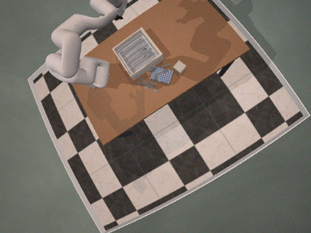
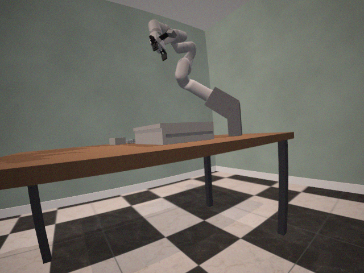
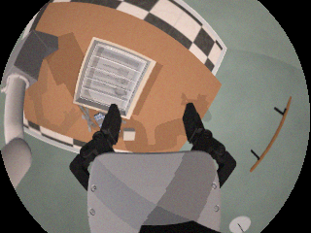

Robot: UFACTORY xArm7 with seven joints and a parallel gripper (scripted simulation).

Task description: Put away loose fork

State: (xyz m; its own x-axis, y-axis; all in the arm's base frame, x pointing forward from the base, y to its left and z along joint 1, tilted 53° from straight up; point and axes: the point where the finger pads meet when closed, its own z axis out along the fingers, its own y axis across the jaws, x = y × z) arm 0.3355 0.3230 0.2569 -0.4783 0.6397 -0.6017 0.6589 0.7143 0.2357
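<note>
The cutlery tray (image 1: 137, 51) sits on the brown table with several slots of grey cutlery; it also shows in the wrist view (image 3: 112, 78) and as a pale box in the side view (image 2: 173, 132). Loose grey cutlery (image 1: 148, 84) lies crossed on the table just off the tray's near corner; I cannot tell which piece is the fork. My gripper (image 2: 160, 49) is open and empty, high above the table near the tray's far side. In the wrist view its fingers stand wide apart with nothing between them.
A blue checked cloth (image 1: 161, 75) lies beside the tray with a grey utensil at its edge. A small pale block (image 1: 179, 66) stands next to the cloth. The arm's base (image 1: 94, 71) is mounted at the table's edge near the tray.
</note>
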